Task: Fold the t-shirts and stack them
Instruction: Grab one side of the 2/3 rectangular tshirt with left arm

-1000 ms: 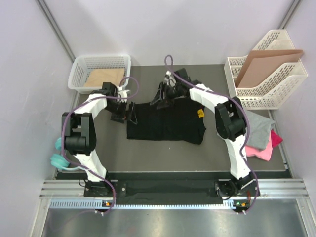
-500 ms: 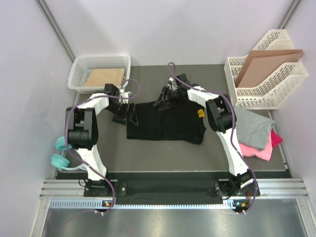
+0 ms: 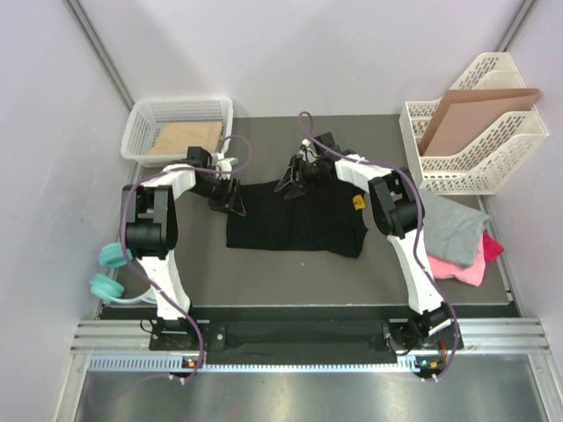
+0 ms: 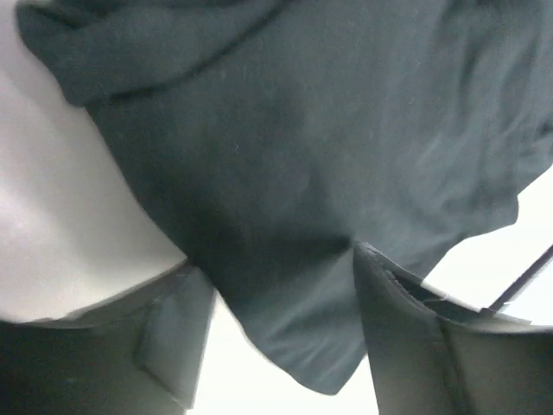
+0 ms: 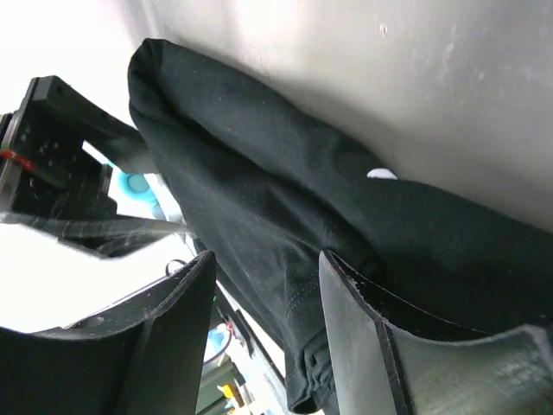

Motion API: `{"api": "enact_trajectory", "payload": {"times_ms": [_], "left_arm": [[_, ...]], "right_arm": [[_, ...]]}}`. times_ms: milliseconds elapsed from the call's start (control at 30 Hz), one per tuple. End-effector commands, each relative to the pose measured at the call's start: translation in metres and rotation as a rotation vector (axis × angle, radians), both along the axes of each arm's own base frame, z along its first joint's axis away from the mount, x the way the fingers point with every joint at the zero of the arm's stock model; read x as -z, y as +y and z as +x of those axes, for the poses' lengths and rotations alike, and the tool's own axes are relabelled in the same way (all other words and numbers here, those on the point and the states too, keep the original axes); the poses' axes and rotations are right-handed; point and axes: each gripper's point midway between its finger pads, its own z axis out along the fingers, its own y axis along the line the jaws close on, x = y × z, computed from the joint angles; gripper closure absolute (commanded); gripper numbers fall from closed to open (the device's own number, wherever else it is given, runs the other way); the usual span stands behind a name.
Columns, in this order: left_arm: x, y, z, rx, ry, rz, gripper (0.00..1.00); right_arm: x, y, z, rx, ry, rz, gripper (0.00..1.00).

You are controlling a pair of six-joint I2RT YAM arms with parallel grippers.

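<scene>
The black t-shirt (image 3: 295, 220) lies flat in the middle of the table, with a yellow tag (image 3: 358, 202) near its right side. My left gripper (image 3: 233, 200) is low at its top left corner. In the left wrist view that corner (image 4: 302, 328) hangs between the fingers of the left gripper (image 4: 276, 268), which stand apart with a gap beside the left one. My right gripper (image 3: 290, 182) is at the shirt's far edge. Its fingers straddle the black hem (image 5: 311, 380), the right gripper (image 5: 268, 259) still open. The grey t-shirt (image 3: 457, 229) lies on the pink t-shirt (image 3: 471, 271) at the right.
A white basket (image 3: 141, 132) holding a brown sheet (image 3: 186, 136) stands at the back left. A white file rack (image 3: 493, 167) with a cardboard sheet (image 3: 475, 114) stands at the back right. Teal headphones (image 3: 110, 272) lie beside the left arm's base.
The left gripper has slid right onto the shirt's corner and its jaws have narrowed around the cloth. The right gripper dropped well down toward the far edge, then stayed put.
</scene>
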Motion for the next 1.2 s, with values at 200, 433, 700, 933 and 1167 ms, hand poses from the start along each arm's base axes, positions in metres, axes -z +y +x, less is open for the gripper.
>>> {"api": "enact_trajectory", "payload": {"times_ms": [200, 433, 700, 933, 1167], "left_arm": [[0.043, 0.017, -0.011, 0.03, 0.063, 0.02, 1.0], [0.023, 0.053, -0.01, -0.017, 0.017, 0.079, 1.0], [-0.032, 0.061, -0.036, 0.001, 0.016, 0.107, 1.0], [-0.072, 0.101, -0.042, -0.018, -0.049, 0.339, 1.0], [-0.114, 0.106, -0.022, -0.094, -0.039, 0.379, 1.0]], "right_arm": [[0.014, -0.018, -0.011, 0.009, 0.011, -0.076, 0.48], [0.001, -0.016, -0.004, 0.012, -0.022, -0.057, 0.48], [-0.103, -0.008, 0.008, -0.001, -0.249, 0.084, 0.41], [-0.197, -0.032, -0.028, 0.001, -0.463, 0.14, 0.35], [-0.219, -0.081, -0.062, 0.08, -0.555, 0.077, 0.35]]}}
